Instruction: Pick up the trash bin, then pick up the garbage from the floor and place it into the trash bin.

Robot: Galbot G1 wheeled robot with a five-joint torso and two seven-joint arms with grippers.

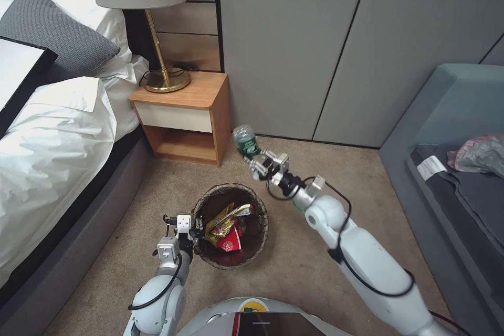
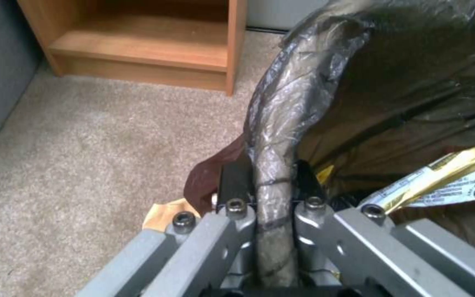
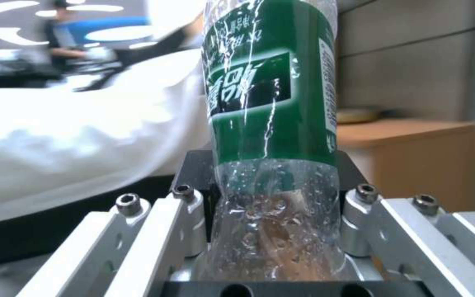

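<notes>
Head view, near: left gripper (image 1: 195,229) sits at the near-left rim of the trash bin (image 1: 260,241), above the carpeted floor (image 1: 294,273).
Left fingers: (image 2: 235,181) closed narrow over the bin's rim, one inside and one outside, pinching the bag liner (image 2: 281,107) with it.
Bin handling: looks light, thin-walled plastic; the liner is slick film, so I judge the rim pinch could slip or let the bin tilt if it is swung.
Bin contents: a yellow wrapper (image 1: 226,216) and a red-and-white cup (image 1: 229,244) lie inside.
Further out: right gripper (image 1: 255,160) is raised beyond the bin's far-right edge, near the nightstand (image 1: 194,95).
Right fingers: (image 3: 185,214) clamped on the clear lower body of the plastic bottle (image 3: 273,103), just under its green label.
Bottle handling: seemingly empty, so light; the thin wall dents under the clamp and looks wet, hence slippery; the waist under the label is a sound place to hold.
Bottle position: in the air, not yet over the bin's mouth.
</notes>
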